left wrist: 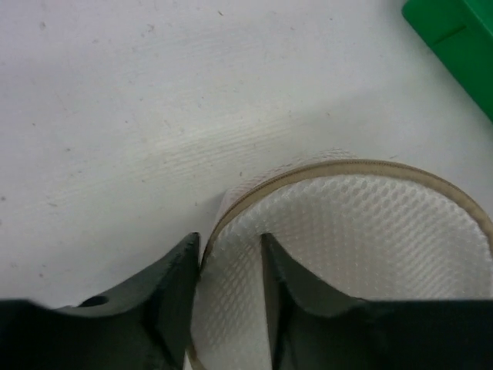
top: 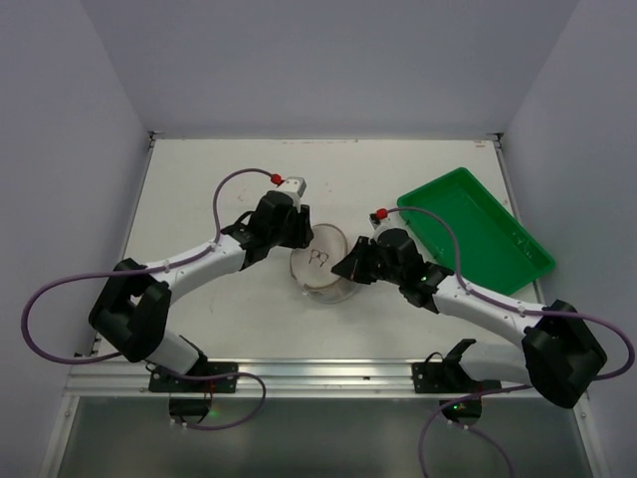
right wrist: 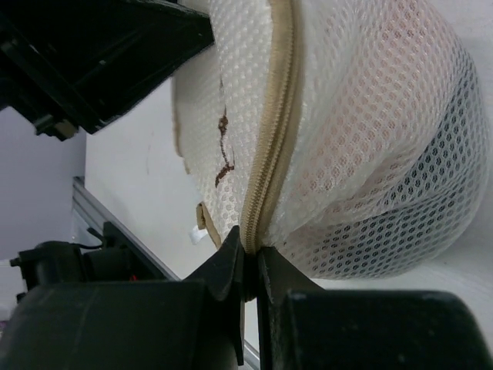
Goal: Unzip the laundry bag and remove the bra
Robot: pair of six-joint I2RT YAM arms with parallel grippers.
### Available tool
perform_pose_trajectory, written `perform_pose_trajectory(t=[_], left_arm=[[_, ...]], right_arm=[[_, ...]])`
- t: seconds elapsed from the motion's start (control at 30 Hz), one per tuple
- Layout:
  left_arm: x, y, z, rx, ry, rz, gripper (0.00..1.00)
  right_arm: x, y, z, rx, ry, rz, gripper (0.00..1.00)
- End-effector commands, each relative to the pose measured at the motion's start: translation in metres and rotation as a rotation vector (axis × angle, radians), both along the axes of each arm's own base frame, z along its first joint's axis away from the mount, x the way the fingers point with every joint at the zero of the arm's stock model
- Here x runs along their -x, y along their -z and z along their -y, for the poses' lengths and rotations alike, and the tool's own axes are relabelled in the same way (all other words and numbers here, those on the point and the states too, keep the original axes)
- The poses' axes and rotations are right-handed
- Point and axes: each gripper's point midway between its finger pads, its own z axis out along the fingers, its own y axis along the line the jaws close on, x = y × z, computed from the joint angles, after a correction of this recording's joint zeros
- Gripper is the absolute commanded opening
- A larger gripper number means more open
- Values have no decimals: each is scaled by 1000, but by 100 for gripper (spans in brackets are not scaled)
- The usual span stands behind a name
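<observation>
Mesh laundry bag [top: 324,277] (bra outline [top: 318,258] printed) gripped by right hand [right wrist: 250,258].

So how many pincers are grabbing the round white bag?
1. The left pincer is open at the laundry bag's rim on the far-left side. The right pincer pinches the tan zipper seam on the right side. No others are in view.
</observation>
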Motion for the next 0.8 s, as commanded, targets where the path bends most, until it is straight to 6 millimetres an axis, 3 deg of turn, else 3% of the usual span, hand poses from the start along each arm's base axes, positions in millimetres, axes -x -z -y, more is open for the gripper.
perform_pose_trajectory(t=[0.0,0.07,0.1,0.13,0.17,0.2,0.37,0.43,0.47,0.5,0.53,0.57,0.6,0.63,0.77], left_arm=[[-25,-24,3,-5,-23,104,50],[-22,-27,1,9,-42,91,64],[-21,-37,-1,30,-57,107,80],[-19,-42,-4,47,-76,109,85],[-13,-40,-7,73,-107,81,90],[-8,-55,-12,109,-127,99,96],[24,-69,-33,270,-255,58,100],[45,-60,-42,331,-267,39,100],[51,-72,-42,417,-277,52,100],[57,-67,-43,447,-278,40,100],[69,-45,-46,445,-276,-6,100],[71,-57,-42,521,-262,18,100],[75,-52,-43,534,-262,14,100],[81,-34,-47,525,-265,-6,100],[87,-19,-48,573,-253,13,100]], right_arm=[[1,-10,-13,-88,20,-6,0],[2,-5,-14,-93,20,-24,4],[2,-5,-15,-95,17,-24,10],[2,-6,-15,-99,16,-21,15],[4,-5,-14,-95,13,-16,23],[4,-6,-12,-90,14,-8,37],[2,-27,7,-40,44,88,80],[4,-30,16,-7,55,101,97],[5,-41,21,-7,56,142,99],[5,-44,24,0,58,161,99],[9,-41,29,25,51,161,99],[13,-47,33,30,37,191,99],[15,-48,36,32,35,202,99],[17,-49,38,29,30,211,99],[28,-50,42,3,-3,247,99]])
